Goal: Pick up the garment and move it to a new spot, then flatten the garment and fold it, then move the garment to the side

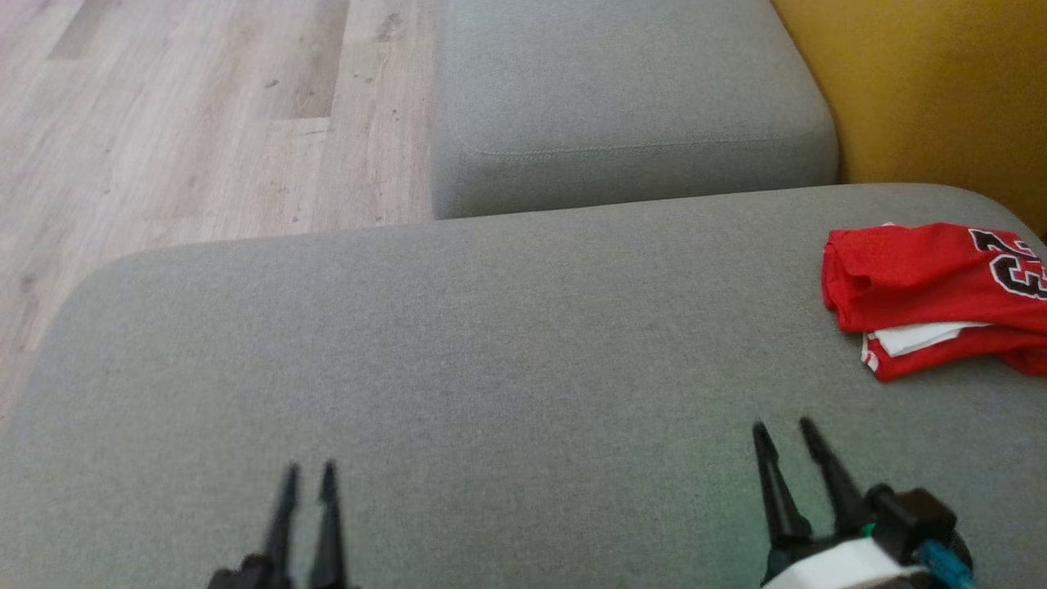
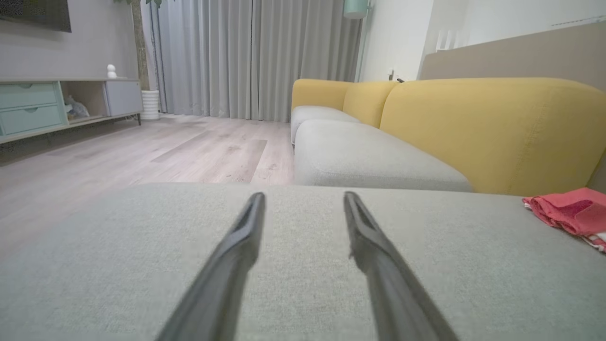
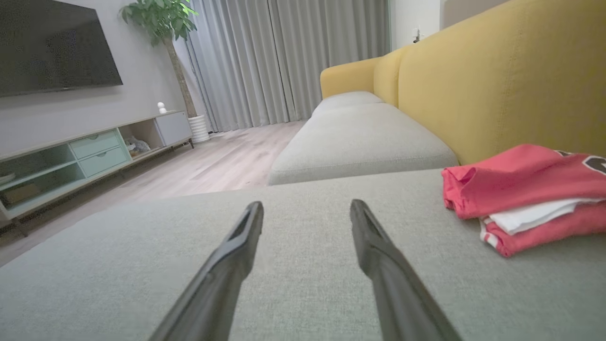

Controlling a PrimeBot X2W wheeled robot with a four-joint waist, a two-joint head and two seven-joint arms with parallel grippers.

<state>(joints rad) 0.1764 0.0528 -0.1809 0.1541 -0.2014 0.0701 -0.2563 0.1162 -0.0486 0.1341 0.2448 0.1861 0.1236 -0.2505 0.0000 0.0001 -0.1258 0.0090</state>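
The garment is a red jersey with white trim and black numbers, lying folded at the far right of the grey sofa cushion. It also shows as the red garment and the garment at the right of both wrist views. My right gripper hovers open over the cushion, in front and left of the garment, not touching it. Near the lower left, my left gripper is open and holds nothing. Between the open fingers of the left gripper and right gripper lies bare cushion.
A second grey seat cushion lies beyond, with the yellow backrest to the right. Wood floor lies off the cushion's left edge. A TV cabinet, a potted plant and curtains stand across the room.
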